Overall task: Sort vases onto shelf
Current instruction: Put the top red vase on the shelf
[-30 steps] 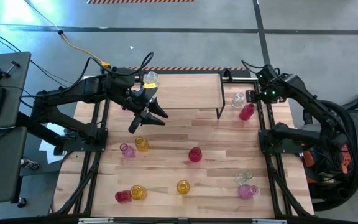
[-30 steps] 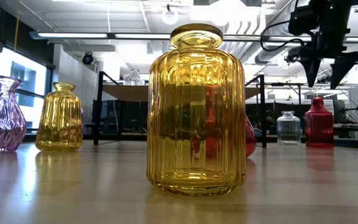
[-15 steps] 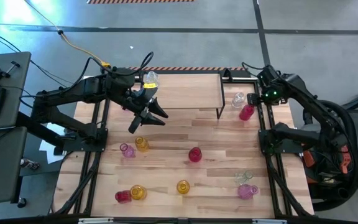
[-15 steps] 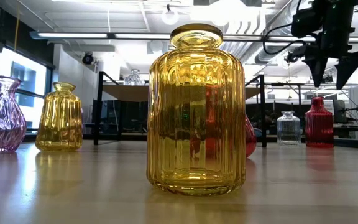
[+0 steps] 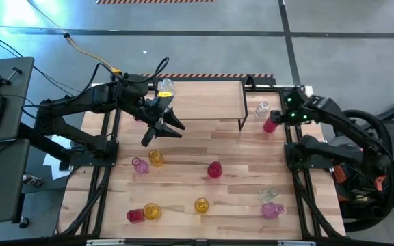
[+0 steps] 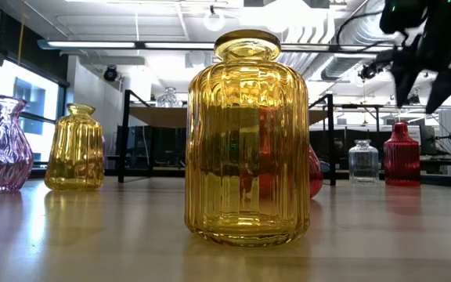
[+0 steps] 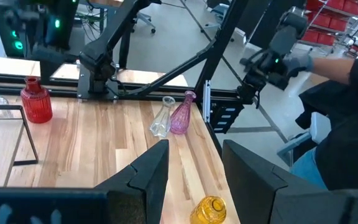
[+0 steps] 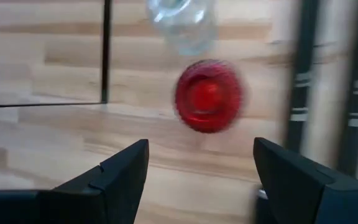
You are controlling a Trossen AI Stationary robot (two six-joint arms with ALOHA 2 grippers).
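Amber vases (image 5: 156, 158) three, pink three, red three

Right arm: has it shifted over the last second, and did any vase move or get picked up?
The right gripper, jaws open and empty, shifted a little sideways and now hovers above the red vase beside the clear vase. Nothing was grasped or released. The left gripper kept its pose, holding nothing; every vase and the shelf stayed put.
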